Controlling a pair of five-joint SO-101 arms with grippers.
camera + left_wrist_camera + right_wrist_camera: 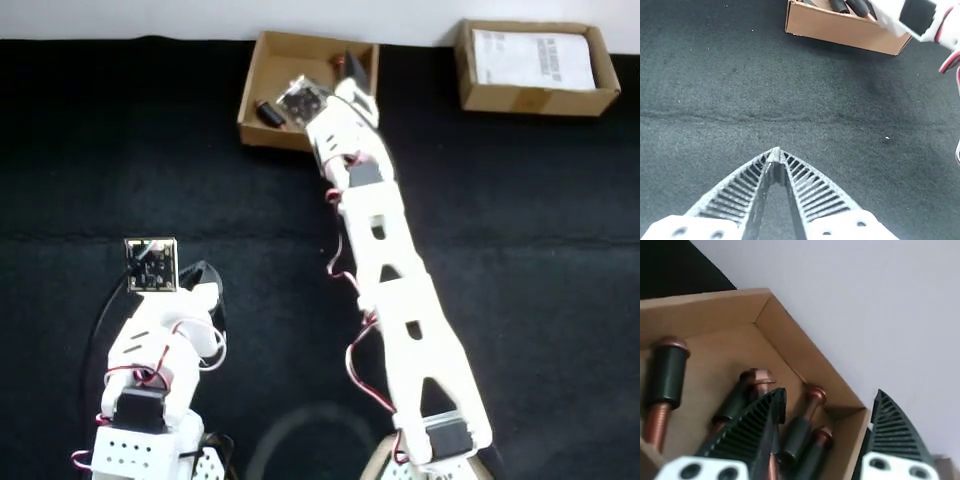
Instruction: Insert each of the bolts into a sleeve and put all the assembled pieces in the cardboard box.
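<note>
The high camera looks down over the whole table [120,150]. The left wrist camera sits low and near, facing the far cardboard box [840,30]; the right one peers closely into it.

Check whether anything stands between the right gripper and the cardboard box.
Nothing visible does. The right gripper is open just over the box, its fingers above the sleeved bolts lying inside.
</note>
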